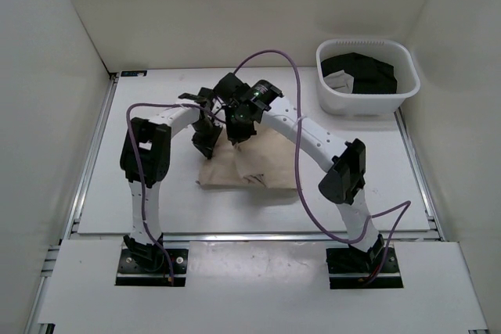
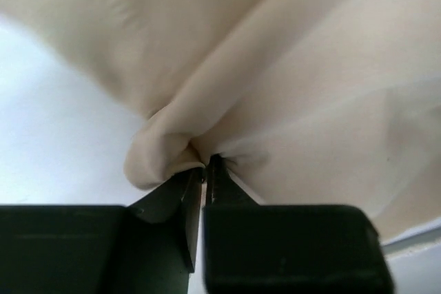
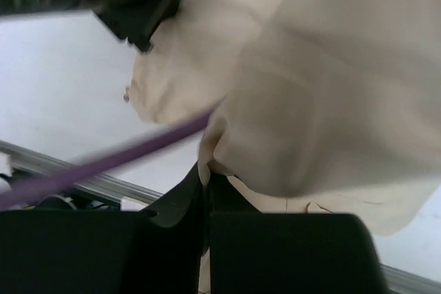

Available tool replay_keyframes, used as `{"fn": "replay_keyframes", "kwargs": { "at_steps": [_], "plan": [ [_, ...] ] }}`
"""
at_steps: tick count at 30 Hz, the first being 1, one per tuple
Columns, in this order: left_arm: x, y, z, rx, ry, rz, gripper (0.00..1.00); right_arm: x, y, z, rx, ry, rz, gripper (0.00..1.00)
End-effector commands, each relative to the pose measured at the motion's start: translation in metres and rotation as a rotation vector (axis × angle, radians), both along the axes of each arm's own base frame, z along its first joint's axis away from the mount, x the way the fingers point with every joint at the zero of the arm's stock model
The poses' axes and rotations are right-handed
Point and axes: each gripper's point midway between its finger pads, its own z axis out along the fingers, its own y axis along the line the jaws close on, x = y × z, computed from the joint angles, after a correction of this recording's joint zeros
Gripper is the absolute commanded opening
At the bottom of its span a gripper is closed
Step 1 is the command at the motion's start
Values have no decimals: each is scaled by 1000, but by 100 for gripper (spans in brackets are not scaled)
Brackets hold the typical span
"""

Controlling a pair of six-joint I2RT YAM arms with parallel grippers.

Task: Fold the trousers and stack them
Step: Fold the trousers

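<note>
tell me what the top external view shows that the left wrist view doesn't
Only top external: the white basket of black garments at the far right of the table, and the whole bunched trousers. Only left wrist: the left pincer shut on a pinched fold of cloth. Both: beige trousers on the white table.

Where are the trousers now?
Top view: the trousers lie bunched mid-table, pinched by the left gripper and right gripper; the white bin stands back right.
</note>
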Motion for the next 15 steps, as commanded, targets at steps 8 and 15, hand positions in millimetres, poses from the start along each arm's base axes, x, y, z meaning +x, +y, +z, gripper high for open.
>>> {"fn": "replay_keyframes", "kwargs": {
  "at_steps": [8,15],
  "plan": [
    [46,37,33,-32,-134,156,26,4,64,-23,202,23,55,0],
    [41,39,17,12,-102,150,14,8,114,-23,352,72,138,0]
  ]
}}
